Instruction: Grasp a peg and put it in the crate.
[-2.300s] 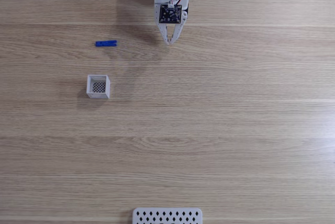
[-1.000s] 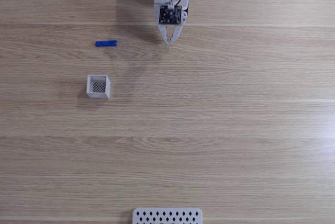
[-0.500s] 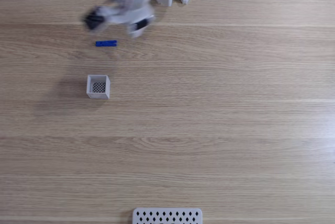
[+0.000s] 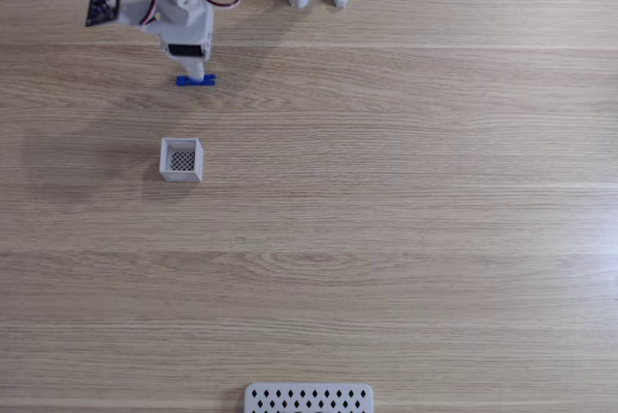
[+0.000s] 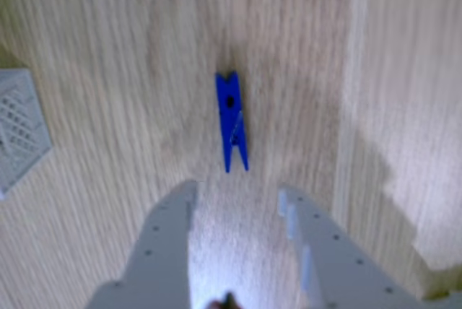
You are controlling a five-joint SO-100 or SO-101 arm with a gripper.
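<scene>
Just ahead of tool [image 5: 234, 197] tips: peg [image 5: 232, 122] flat on table; tool spread wide, empty.

Pincer [image 5: 234, 201] spread, pointing down

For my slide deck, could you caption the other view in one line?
Open tool poised just short of the blue peg lying on the wooden table, the crate at left.
</scene>
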